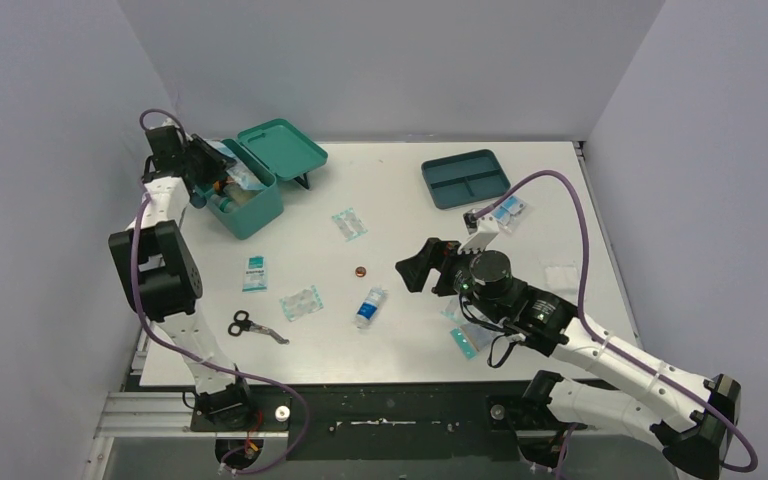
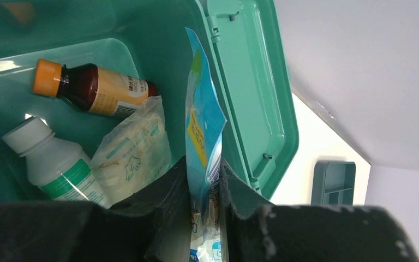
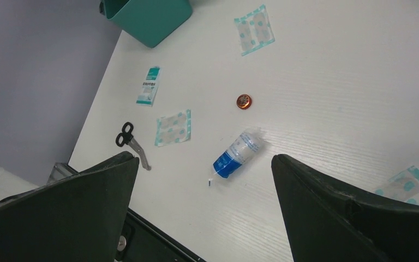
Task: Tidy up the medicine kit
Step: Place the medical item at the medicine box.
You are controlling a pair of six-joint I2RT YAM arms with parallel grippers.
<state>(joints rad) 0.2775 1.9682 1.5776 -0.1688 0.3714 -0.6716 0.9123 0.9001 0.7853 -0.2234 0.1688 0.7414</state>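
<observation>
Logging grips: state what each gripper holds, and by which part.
Left gripper pinches a flat blue packet by one end, over the open medicine kit. Right gripper is open, holding nothing.

Bright, even light from overhead leaves only faint, short shadows on the white tabletop (image 1: 410,200). Glare spots the glossy teal-green plastic medicine kit (image 2: 251,82). Close to their lenses, the left gripper (image 2: 203,185), pinching a blue sachet (image 2: 202,125), and the right gripper (image 3: 204,164) look dark and soft-focused.
</observation>
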